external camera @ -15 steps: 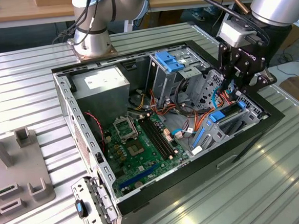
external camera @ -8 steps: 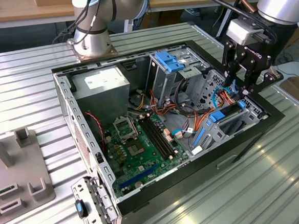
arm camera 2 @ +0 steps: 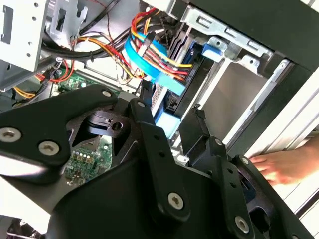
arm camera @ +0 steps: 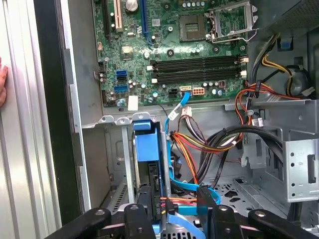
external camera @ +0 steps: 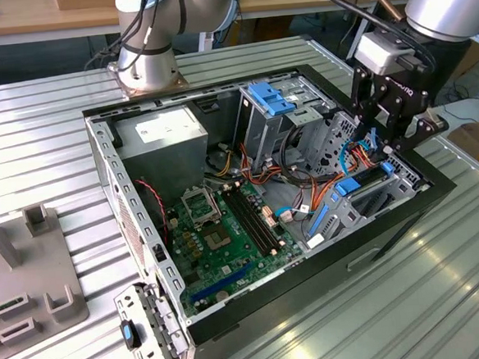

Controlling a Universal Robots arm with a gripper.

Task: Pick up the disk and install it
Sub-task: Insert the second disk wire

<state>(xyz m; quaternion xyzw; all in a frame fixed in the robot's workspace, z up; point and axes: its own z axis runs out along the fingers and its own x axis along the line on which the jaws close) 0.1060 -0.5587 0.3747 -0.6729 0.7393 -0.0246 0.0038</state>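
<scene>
Hovering spread, the tool (arm camera: 172, 209) straddles the disk (arm camera: 148, 149) standing in its bay.

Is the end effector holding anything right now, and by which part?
It cannot be told: the end effector sits at the disk standing in its bay, fingers astride its end, contact unclear.

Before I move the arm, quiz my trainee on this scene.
1. True or false: the disk stands on edge in the drive cage.
2. What is the hand above? A: the power supply. B: the drive cage. C: the processor socket.
3. Fill in: the computer case lies with its open side facing ___.
Key: 1 true; 2 B; 3 up.
</scene>
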